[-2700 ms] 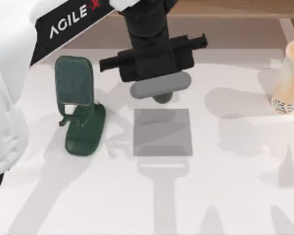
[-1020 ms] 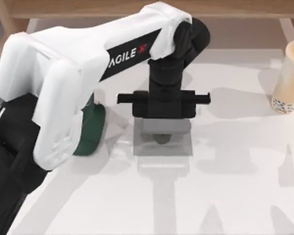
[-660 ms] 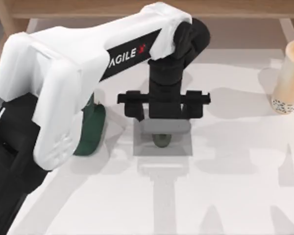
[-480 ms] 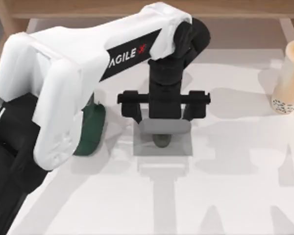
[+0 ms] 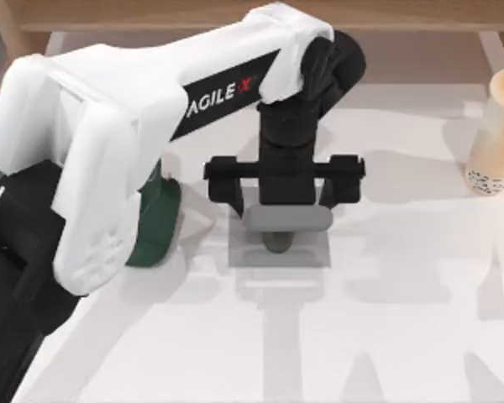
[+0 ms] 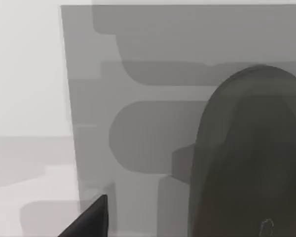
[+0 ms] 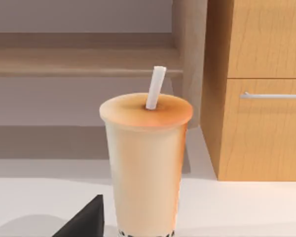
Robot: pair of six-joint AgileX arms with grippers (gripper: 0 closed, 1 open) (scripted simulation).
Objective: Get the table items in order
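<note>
A small dark grey oval mouse [image 5: 276, 241] lies on a grey square mat [image 5: 319, 252] in the middle of the table. My left gripper [image 5: 283, 200] hangs right above it, fingers spread wide to either side, open, holding nothing. In the left wrist view the mouse [image 6: 246, 158] rests on the mat [image 6: 138, 98], with one dark fingertip [image 6: 91, 221] off to its side. A tall tan cup [image 5: 497, 134] with a speckled base stands at the table's far right. The right wrist view faces that cup [image 7: 145, 163] and its white straw [image 7: 155, 88] from close by.
A dark green phone stand [image 5: 158, 220] sits left of the mat, mostly covered by my left arm [image 5: 109, 143]. Wooden drawers [image 7: 264, 89] and a low shelf [image 7: 79, 59] rise behind the cup. Bare white table stretches in front of the mat.
My left gripper came forward and down over the mat with the mouse. Its fingers then spread apart and let go, leaving the mouse on the mat.
</note>
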